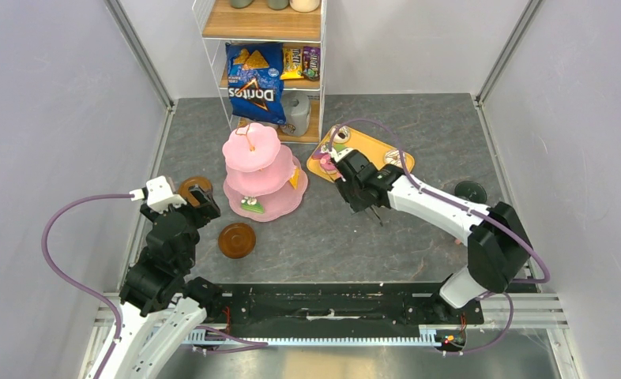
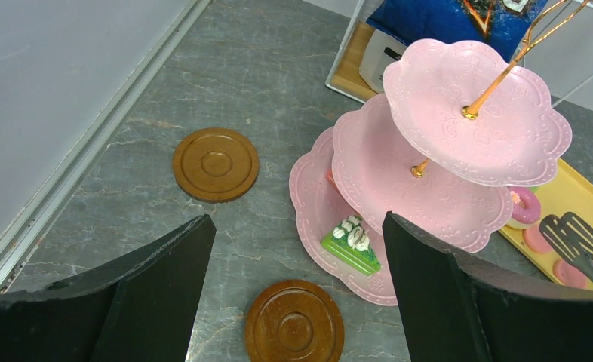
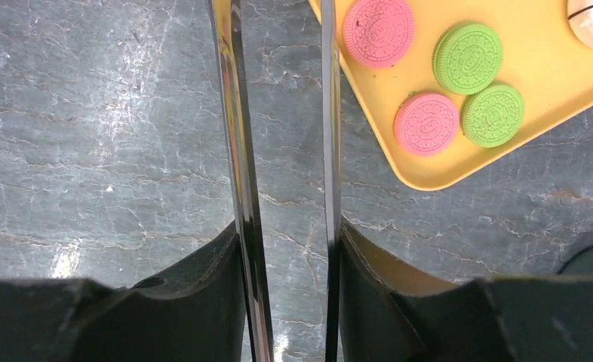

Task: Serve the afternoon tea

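The pink three-tier stand [image 1: 250,148] [image 2: 444,98] rises mid-table, with a green cake slice [image 2: 350,245] on its bottom tier and a yellow slice [image 1: 294,178] there too. Two brown saucers [image 2: 216,164] [image 2: 294,324] lie to its left. My left gripper [image 2: 297,219] hovers open above them, holding nothing. On the yellow tray [image 3: 550,68] lie pink macarons [image 3: 378,32] and green macarons [image 3: 468,57]. My right gripper [image 3: 286,234] [image 1: 353,175] is shut on the metal tongs [image 3: 241,151], whose two arms stand slightly apart and reach down over the bare table.
A shelf unit [image 1: 264,24] at the back holds a blue Doritos bag [image 1: 254,83] and a grey container [image 1: 296,113]. A dark mug [image 1: 470,191] stands right of the tray. A pink donut [image 2: 523,205] lies on the tray beside the stand. Grey walls close both sides.
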